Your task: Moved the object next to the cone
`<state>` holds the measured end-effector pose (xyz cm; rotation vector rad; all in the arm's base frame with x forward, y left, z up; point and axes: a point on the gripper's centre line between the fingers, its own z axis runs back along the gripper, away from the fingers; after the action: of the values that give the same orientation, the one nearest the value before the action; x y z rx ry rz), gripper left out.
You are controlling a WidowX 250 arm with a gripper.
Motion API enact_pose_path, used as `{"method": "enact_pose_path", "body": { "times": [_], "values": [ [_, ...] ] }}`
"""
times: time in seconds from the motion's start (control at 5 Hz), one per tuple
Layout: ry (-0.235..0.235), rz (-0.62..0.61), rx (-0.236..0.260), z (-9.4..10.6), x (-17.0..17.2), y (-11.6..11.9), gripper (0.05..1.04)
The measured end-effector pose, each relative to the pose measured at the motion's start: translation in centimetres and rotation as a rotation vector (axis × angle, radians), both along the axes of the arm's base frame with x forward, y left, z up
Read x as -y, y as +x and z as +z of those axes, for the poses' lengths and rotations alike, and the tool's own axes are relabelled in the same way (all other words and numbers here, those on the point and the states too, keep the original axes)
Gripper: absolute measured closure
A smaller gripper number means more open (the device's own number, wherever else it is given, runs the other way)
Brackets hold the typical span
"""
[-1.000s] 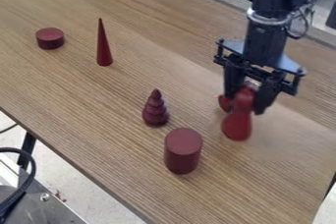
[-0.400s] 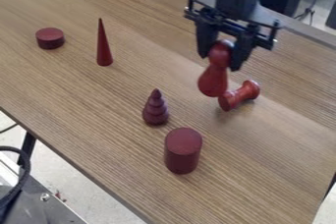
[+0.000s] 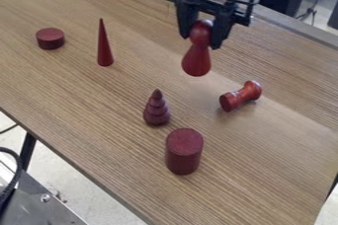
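The black gripper (image 3: 203,39) hangs over the upper middle of the table, shut on the round head of a dark red pawn-shaped object (image 3: 196,63). The pawn hangs upright with its wide base down, and seems to be held above the wood. A slender dark red cone (image 3: 104,49) stands upright to the left of the pawn, with bare table between them.
On the wooden table (image 3: 86,100) are a short disc (image 3: 50,38) at the upper left, a ringed tree shape (image 3: 156,110) near the centre, a thick cylinder (image 3: 184,152) in front of it, and a spool-like piece (image 3: 240,95) lying on its side at the right.
Gripper and pawn have moved up and to the left in the view, away from the lying spool-like piece, which now shows whole. The standing pieces have not moved.
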<state>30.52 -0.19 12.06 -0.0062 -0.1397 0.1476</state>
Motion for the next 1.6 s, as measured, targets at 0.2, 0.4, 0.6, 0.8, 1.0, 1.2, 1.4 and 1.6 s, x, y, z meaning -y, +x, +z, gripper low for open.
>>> {"method": "enact_pose_path", "body": {
  "times": [0.2, 0.4, 0.6, 0.8, 1.0, 1.2, 1.4, 1.6],
  "values": [
    [-0.016, 0.033, 0.017, 0.1, -1.5, 0.7, 0.511],
    [-0.010, 0.068, 0.021, 0.1, -3.1, 0.9, 0.511],
    [0.003, 0.103, 0.012, -0.5, -4.1, 1.1, 0.511],
    [0.002, 0.129, 0.003, -1.0, -4.9, 1.0, 0.511],
    [0.001, 0.172, 0.000, -1.2, -6.7, 1.2, 0.511],
    [-0.012, 0.214, -0.003, -1.7, -8.2, 1.1, 0.511],
    [-0.015, 0.259, -0.019, -2.6, -9.4, 0.9, 0.511],
    [-0.026, 0.302, -0.072, -4.0, -10.0, 1.1, 0.511]
  ]
}}
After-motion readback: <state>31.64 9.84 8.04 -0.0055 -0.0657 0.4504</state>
